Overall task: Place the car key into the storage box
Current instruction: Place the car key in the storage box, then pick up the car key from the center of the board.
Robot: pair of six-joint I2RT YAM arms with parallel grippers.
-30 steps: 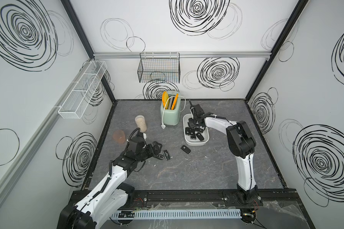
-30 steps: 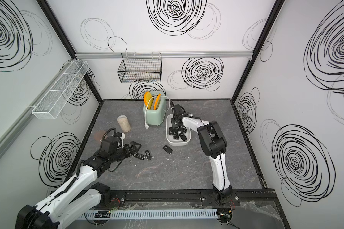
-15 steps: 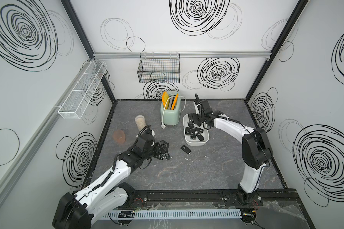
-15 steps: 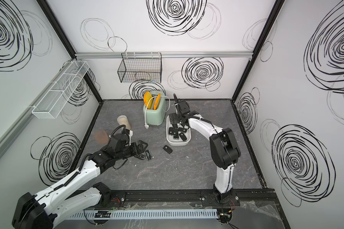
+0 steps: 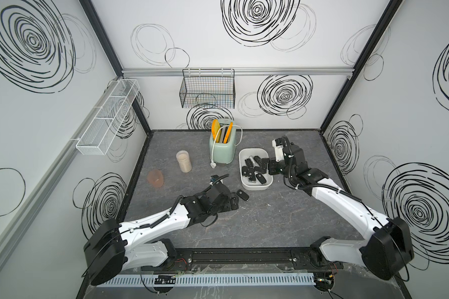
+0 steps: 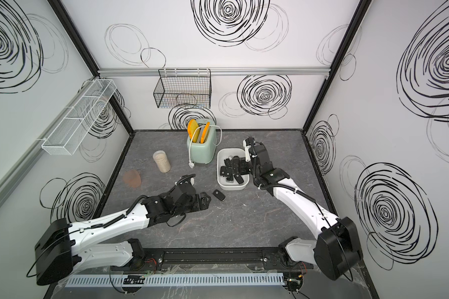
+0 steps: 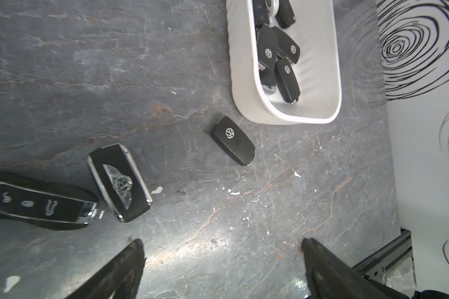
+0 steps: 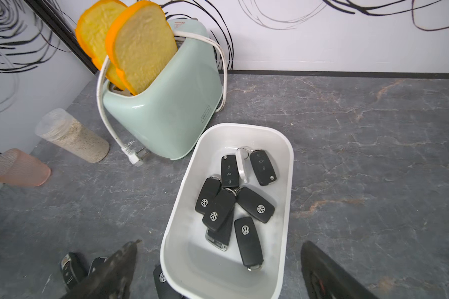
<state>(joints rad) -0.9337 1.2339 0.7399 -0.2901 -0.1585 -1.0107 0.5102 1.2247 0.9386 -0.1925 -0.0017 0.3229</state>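
Black car key (image 7: 232,140) lies flat on the bench (image 7: 88,77), just beside the storage box (image 7: 240,85). My left claw (image 7: 221,243) gapes empty short of it; my right claw (image 8: 220,243) hangs spread over the box, empty.

Grey marbled table (image 5: 283,220) — far centre, a mint toaster (image 5: 222,152), the white storage box (image 5: 255,187) just right of it; left, a jar (image 5: 183,161) and pink cup (image 5: 155,177); mid-table, one car key (image 5: 242,195) near two larger fobs (image 7: 119,182).
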